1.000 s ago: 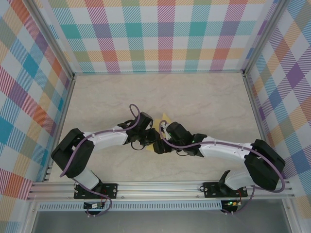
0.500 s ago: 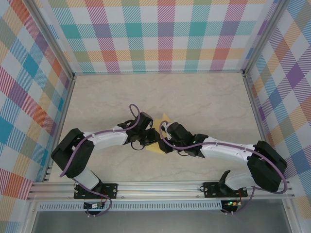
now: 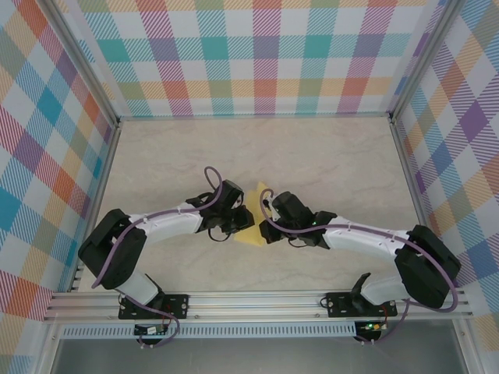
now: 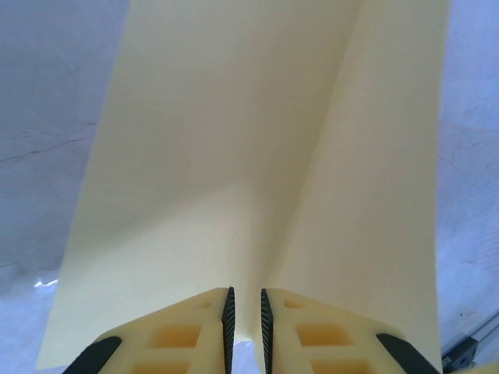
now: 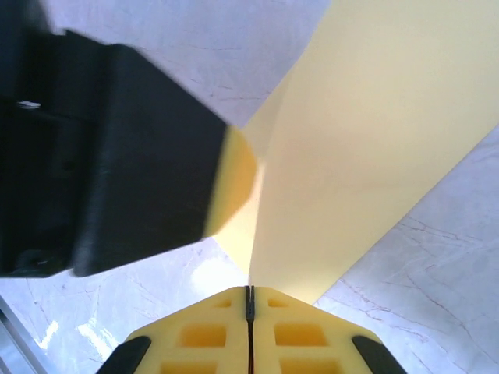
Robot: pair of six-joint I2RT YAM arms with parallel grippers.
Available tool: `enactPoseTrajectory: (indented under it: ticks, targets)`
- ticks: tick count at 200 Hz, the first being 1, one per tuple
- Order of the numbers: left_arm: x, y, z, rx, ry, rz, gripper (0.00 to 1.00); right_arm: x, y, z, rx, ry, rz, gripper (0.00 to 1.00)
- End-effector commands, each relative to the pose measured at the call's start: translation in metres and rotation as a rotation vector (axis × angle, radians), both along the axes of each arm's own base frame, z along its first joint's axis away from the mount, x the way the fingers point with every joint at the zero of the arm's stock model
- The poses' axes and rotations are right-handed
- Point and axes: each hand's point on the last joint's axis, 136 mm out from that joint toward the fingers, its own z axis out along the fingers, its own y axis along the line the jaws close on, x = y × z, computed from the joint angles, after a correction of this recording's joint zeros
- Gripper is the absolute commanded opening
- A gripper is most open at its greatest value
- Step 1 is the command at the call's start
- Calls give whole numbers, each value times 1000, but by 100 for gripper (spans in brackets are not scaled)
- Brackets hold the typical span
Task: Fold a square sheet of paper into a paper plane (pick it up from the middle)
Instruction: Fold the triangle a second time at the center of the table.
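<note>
The square sheet of paper (image 3: 251,234) is pale yellow and hangs between my two grippers over the middle of the table, bent along a soft crease (image 4: 312,171). My left gripper (image 4: 245,300) has its jaws nearly together, with the raised fold of the sheet running in between them. My right gripper (image 5: 249,290) is shut tight, and the lower edge of the sheet (image 5: 374,140) runs into the seam of its jaws. In the top view the left gripper (image 3: 236,226) and the right gripper (image 3: 266,229) face each other across the paper. The left gripper's fingertip (image 5: 234,183) is close against the sheet.
The pale marbled table (image 3: 327,156) stretches behind and to both sides. Checked walls (image 3: 257,54) and aluminium rails (image 3: 257,300) bound it. Both arms reach inward from the near edge and almost meet in the middle.
My right gripper has gone from open to shut on the sheet's edge. Both wrists have shifted slightly, and more of the yellow paper shows between them now.
</note>
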Motion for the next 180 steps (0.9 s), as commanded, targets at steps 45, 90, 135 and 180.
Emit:
enactPoseTrajectory:
  ticks: [45, 90, 135, 180]
  targets:
    - [-12, 15, -23, 74, 44, -12, 17, 13, 8, -13, 5, 140, 81, 8]
    - [-16, 16, -35, 114, 71, -29, 16, 20, 5, -29, -57, 180, 98, 8]
    - [-18, 21, -43, 153, 83, -27, 16, 24, 5, -31, -53, 217, 122, 9]
    - [-19, 24, -49, 180, 92, -27, 15, 33, -2, -44, -135, 246, 96, 9]
